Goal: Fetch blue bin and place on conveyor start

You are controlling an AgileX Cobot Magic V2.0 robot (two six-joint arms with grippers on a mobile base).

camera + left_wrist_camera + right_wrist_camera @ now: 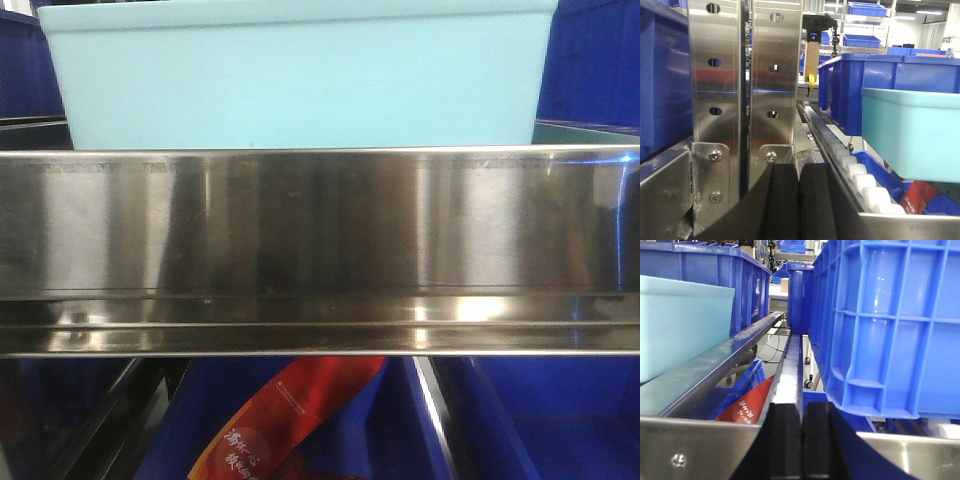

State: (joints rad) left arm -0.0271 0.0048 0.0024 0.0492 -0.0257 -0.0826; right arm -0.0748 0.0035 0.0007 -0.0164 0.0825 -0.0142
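While the front view is mostly filled by the shiny steel shelf lip (320, 240), the blue bin (300, 75) is easy to spot: it sits upright on that shelf, right behind the lip, with dark blue bins (590, 60) on both sides. Under the shelf there's a red packet (290, 420) lying in another dark blue tub (520, 420).

On the left wrist view, the left gripper (799, 175) is squeezed closed, black pads pressed together with nothing between them. It's sitting in front of two steel uprights (745, 80) with holes punched in them. The blue bin is off to its right, clearly apart from it, and a row of white rollers (855, 172) runs along below the bin.

On the right wrist view it's the same deal: the right gripper (802, 412) is clamped on itself, holding nothing. The blue bin is over on the left here, not touching the gripper, and a big ribbed dark blue crate (890, 330) fills the right side.
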